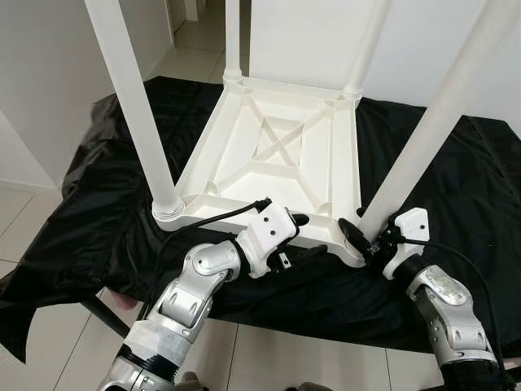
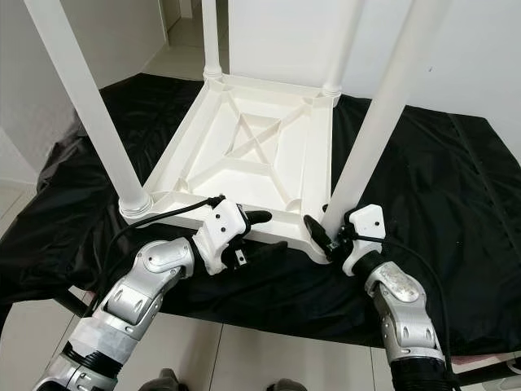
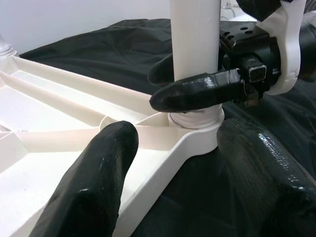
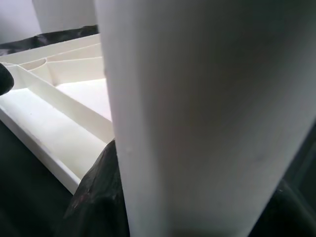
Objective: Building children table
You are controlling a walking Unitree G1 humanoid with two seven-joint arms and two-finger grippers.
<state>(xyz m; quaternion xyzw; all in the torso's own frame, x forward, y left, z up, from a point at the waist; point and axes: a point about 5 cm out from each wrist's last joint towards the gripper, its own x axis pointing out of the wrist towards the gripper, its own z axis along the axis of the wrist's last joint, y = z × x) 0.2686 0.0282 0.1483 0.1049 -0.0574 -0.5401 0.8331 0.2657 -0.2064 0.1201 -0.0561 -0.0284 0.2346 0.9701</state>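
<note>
Children table (image 1: 281,155), upside down on black cloth (image 1: 456,204), frame centre; light stiff plastic, slippery. Right gripper (image 1: 368,236) pinches near-right leg (image 1: 423,138) at base. Left gripper (image 3: 187,163) spread astride near edge.

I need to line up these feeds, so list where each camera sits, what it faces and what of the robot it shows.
Left eye view: head, looking down at the upturned white table on black cloth; both arms show.
Right eye view: same scene, shifted.
Left wrist view: along the open left gripper toward the near right leg, with the right gripper clamped on it.
Right wrist view: pressed against that leg.
Shared: leg and table frame.
</note>
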